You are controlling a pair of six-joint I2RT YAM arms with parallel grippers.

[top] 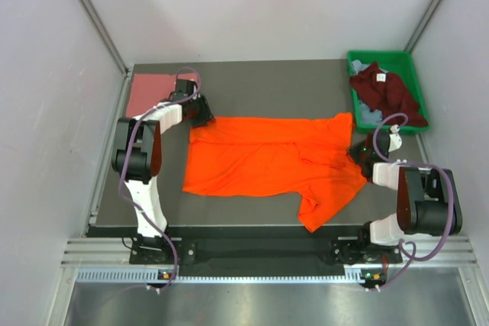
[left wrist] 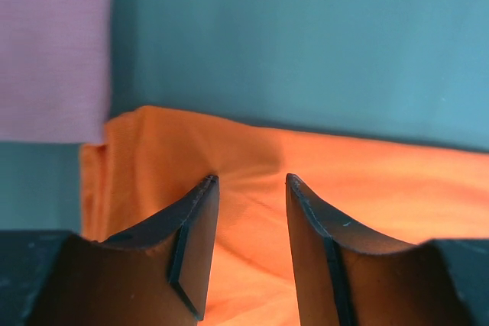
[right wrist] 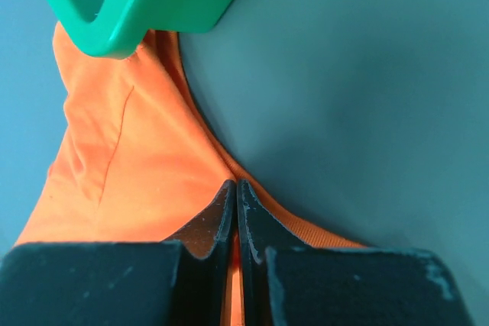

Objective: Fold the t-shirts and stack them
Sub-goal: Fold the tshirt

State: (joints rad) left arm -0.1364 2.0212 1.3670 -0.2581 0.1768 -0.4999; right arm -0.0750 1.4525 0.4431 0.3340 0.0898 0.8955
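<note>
While right hand [right wrist: 236, 185] pinches orange t-shirt [top: 260, 162] (edge), left hand [left wrist: 250, 179] — half open over it.

orange t-shirt [top: 267, 158] lay spread left of green bin [top: 382, 57] | salmon t-shirt [top: 149, 93] folded, far left of it | maroon t-shirt [top: 386, 89] crumpled inside, over blue-grey t-shirt [top: 370, 116]
</note>
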